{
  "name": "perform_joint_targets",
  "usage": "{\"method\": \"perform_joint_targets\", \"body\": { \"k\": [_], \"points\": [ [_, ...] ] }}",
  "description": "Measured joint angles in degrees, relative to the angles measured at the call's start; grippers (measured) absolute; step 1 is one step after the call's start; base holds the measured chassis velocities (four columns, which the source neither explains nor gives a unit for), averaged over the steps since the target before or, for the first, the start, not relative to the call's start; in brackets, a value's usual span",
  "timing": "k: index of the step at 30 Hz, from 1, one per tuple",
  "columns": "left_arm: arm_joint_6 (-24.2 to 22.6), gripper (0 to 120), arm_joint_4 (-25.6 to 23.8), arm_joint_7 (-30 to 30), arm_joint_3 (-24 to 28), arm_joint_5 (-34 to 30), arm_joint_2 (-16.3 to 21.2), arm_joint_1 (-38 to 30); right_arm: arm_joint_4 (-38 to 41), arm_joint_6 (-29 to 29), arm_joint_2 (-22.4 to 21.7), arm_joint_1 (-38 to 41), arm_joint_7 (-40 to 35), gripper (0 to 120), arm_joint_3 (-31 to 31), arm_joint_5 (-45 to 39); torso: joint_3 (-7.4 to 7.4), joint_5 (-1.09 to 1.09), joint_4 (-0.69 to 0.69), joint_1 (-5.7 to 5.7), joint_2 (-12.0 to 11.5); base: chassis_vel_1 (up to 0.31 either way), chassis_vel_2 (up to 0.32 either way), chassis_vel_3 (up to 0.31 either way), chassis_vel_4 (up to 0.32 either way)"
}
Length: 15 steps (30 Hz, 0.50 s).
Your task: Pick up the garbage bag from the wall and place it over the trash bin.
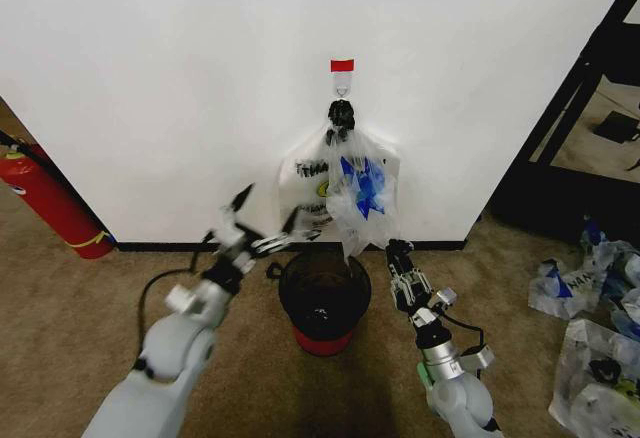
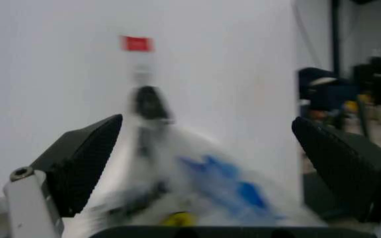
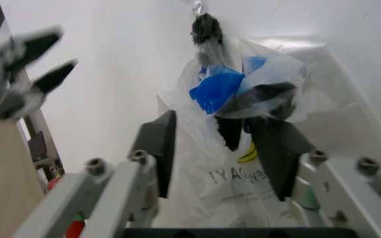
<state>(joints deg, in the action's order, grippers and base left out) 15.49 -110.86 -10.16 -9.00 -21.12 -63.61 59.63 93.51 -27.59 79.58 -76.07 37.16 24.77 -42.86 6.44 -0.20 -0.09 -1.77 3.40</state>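
"Where was the garbage bag (image 1: 362, 198) at that moment?"

"It hung against the wall (image 1: 180, 88), under a small clear hook (image 1: 342, 84) with a red tape strip (image 1: 342, 65) above it. A black knot (image 1: 341, 116) sat at the top of the hanging plastic, and a whitish printed bundle (image 1: 305, 183) lay flat to the wall just behind the see-through bag with the blue patches."

"And the trash bin (image 1: 324, 298)?"

"On the carpet (image 1: 70, 308) directly below the bag, black mesh with a red base, near the baseboard."

"What about the grippers?"

"The left gripper (image 1: 262, 220) was raised beside the bag's lower left, fingers spread wide, the bag showing between them in the left wrist view. The right gripper (image 1: 401, 258) was low, just right of the bin and below the bag, fingers apart with nothing between them."

"Anything else?"

"A red fire extinguisher (image 1: 50, 203) at the far left, and a heap of plastic bags (image 1: 590, 328) on the floor at the right."
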Motion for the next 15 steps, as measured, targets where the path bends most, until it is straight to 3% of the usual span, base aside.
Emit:
{"method": "perform_joint_targets", "body": {
  "k": [2,3,9,11,12,15],
  "points": [
    [-3.8,100,0.9,4.9,9.6,-0.1,2.9,-6.8,-1.3,0.0,0.1,0.9,-0.2,52,-0.5,0.5,0.0,-0.01,-0.02,0.0,0.0,0.0,0.0,0.0,0.0],
    [-3.8,100,0.9,4.9,9.6,-0.1,2.9,-6.8,-1.3,0.0,0.1,0.9,-0.2,52,-0.5,0.5,0.0,-0.01,-0.02,0.0,0.0,0.0,0.0,0.0,0.0],
    [-15.8,100,2.1,16.8,28.9,-2.5,7.0,-24.2,-4.0,0.0,1.1,3.0,-0.4,75,-1.0,1.1,0.0,0.0,-0.02,0.0,0.0,0.0,0.0,0.0,0.0],
    [-20.5,100,3.2,19.7,33.1,-2.8,7.1,-29.4,-4.8,0.0,1.5,3.7,-0.4,82,-1.1,1.4,0.0,-0.01,-0.02,0.0,0.0,0.0,0.0,0.0,0.0],
    [-20.5,100,3.2,19.7,33.1,-2.8,7.1,-29.4,-4.8,0.0,1.5,3.7,-0.4,82,-1.1,1.4,0.0,-0.01,-0.02,0.0,0.0,0.0,0.0,0.0,0.0],
    [-29.5,100,5.4,24.7,38.3,-3.4,7.0,-37.8,-5.7,-0.3,2.5,4.3,-0.4,98,-1.6,1.9,0.0,-0.01,0.01,-0.01,0.0,0.0,0.0,0.0,0.0]
  ]
}}
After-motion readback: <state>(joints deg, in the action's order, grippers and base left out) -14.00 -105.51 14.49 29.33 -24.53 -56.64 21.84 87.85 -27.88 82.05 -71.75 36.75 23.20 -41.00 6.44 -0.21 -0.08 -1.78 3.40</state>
